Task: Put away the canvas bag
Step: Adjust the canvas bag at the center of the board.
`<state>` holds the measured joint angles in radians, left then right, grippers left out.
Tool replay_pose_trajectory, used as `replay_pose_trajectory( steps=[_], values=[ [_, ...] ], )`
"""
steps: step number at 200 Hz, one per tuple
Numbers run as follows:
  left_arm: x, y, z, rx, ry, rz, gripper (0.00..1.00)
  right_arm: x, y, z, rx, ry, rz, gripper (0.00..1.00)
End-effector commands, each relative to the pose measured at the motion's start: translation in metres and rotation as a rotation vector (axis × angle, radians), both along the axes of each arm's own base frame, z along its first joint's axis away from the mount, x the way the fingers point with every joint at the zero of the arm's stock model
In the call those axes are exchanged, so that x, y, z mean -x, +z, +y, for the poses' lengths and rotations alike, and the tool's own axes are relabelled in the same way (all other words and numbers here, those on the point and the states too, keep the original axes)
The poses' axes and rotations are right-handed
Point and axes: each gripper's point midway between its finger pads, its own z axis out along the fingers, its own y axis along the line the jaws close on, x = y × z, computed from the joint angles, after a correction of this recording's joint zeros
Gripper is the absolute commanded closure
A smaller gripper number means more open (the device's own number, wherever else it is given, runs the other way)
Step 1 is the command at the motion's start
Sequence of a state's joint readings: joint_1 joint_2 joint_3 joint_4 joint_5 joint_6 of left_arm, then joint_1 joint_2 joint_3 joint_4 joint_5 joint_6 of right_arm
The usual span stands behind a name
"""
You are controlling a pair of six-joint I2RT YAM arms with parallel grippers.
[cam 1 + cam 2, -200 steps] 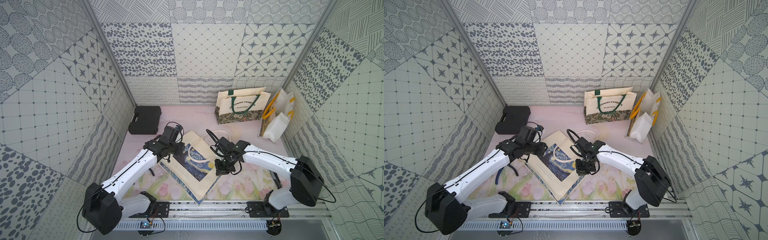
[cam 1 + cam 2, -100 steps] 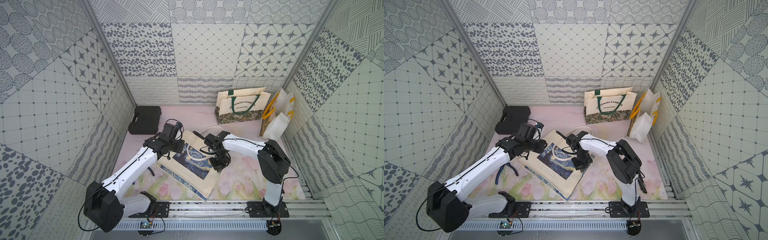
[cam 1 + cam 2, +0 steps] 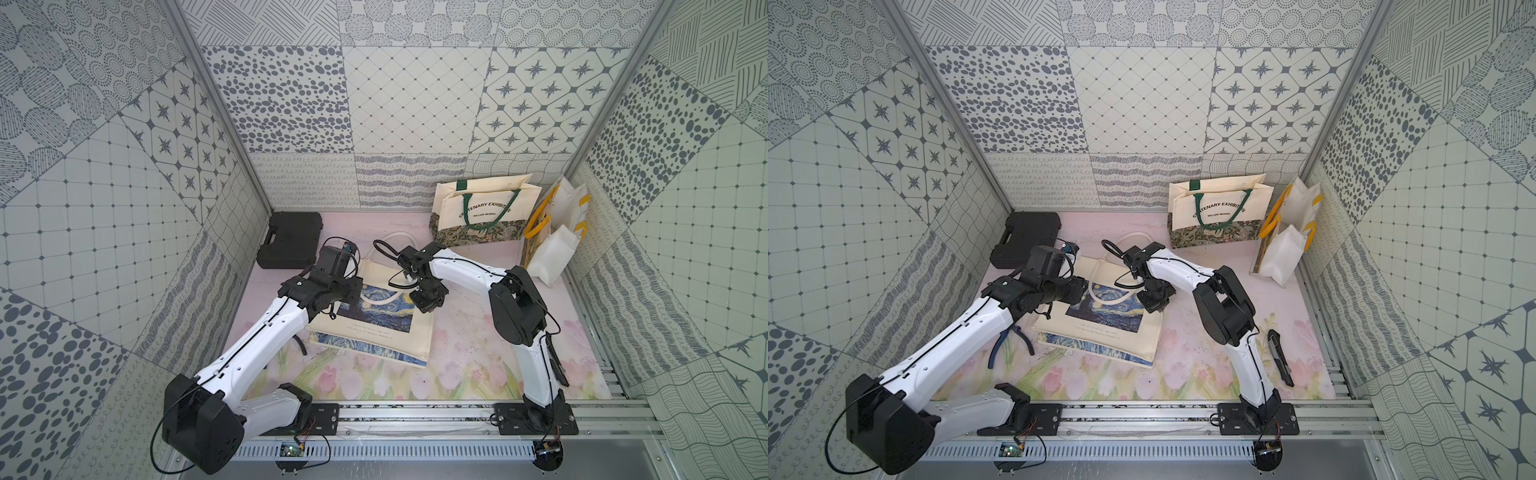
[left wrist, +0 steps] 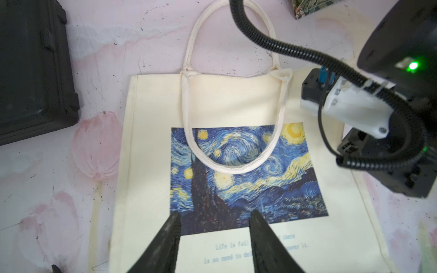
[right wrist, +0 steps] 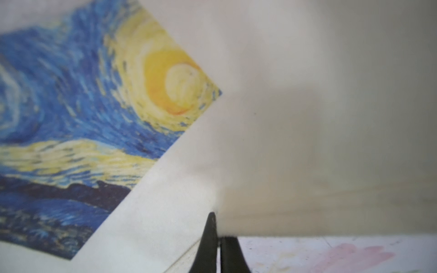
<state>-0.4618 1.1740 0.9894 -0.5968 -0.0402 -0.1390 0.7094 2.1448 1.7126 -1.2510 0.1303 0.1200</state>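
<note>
Right wrist view: right gripper jaws pressed together, pinching the raised side edge of the canvas bag.
Left gripper: fingers half open above the printed panel, gripping nothing.
Bag position: flat on the floral table, print up, between both arms.

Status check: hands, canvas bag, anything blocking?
Left hand open above the print. Right hand shut on canvas bag edge. Bag mostly flat, not stowed. Black case close by.
</note>
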Motion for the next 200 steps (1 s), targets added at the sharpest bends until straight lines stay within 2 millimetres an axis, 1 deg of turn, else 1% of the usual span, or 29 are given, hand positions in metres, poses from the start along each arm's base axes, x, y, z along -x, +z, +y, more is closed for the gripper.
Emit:
replay_pose_trajectory(
  steps=[1, 15, 24, 30, 61, 88, 101, 118, 126, 133, 151, 160, 172, 187, 200],
  values=[
    [0.006, -0.001, 0.006, -0.021, -0.003, 0.011, 0.51, -0.011, 0.01, -0.062, 0.243, 0.1, -0.066, 0.98],
    [0.007, -0.002, 0.005, -0.016, -0.006, 0.012, 0.51, -0.013, 0.013, -0.078, 0.273, 0.132, -0.092, 0.98],
    [0.007, -0.002, 0.005, -0.013, -0.006, 0.014, 0.51, -0.014, 0.015, -0.082, 0.258, 0.137, -0.102, 0.98],
    [0.006, -0.003, 0.004, -0.009, -0.006, 0.015, 0.51, -0.014, 0.016, -0.081, 0.232, 0.133, -0.106, 0.98],
    [0.006, -0.007, 0.001, 0.004, -0.009, 0.033, 0.51, -0.012, 0.02, -0.065, 0.165, 0.151, -0.103, 0.98],
    [0.008, -0.007, -0.003, 0.025, -0.021, 0.04, 0.52, -0.012, 0.02, -0.041, 0.126, 0.2, -0.136, 0.96],
    [0.01, -0.008, -0.007, 0.046, -0.036, 0.04, 0.52, -0.017, 0.02, -0.032, 0.105, 0.178, -0.15, 0.91],
    [0.014, -0.01, -0.011, 0.079, -0.052, 0.048, 0.5, -0.025, 0.021, -0.026, 0.079, 0.119, -0.17, 0.9],
    [0.016, -0.012, -0.013, 0.092, -0.055, 0.057, 0.5, -0.028, 0.021, -0.022, 0.056, 0.087, -0.17, 0.88],
    [0.018, -0.014, -0.014, 0.101, -0.055, 0.071, 0.5, -0.029, 0.021, -0.021, 0.043, 0.058, -0.169, 0.84],
    [0.025, -0.02, -0.02, 0.132, -0.071, 0.103, 0.49, -0.033, 0.023, -0.023, 0.018, -0.026, -0.187, 0.66],
    [0.029, -0.024, -0.023, 0.141, -0.086, 0.109, 0.47, -0.033, 0.026, -0.024, -0.016, -0.069, -0.191, 0.6],
    [0.034, -0.027, -0.025, 0.136, -0.096, 0.101, 0.46, -0.03, 0.032, -0.022, -0.076, -0.106, -0.208, 0.56],
    [0.037, -0.031, -0.024, 0.132, -0.089, 0.097, 0.46, -0.026, 0.044, -0.017, -0.152, -0.145, -0.239, 0.56],
    [0.039, -0.035, -0.024, 0.135, -0.079, 0.104, 0.49, -0.02, 0.057, -0.004, -0.279, -0.189, -0.254, 0.57]
  ],
)
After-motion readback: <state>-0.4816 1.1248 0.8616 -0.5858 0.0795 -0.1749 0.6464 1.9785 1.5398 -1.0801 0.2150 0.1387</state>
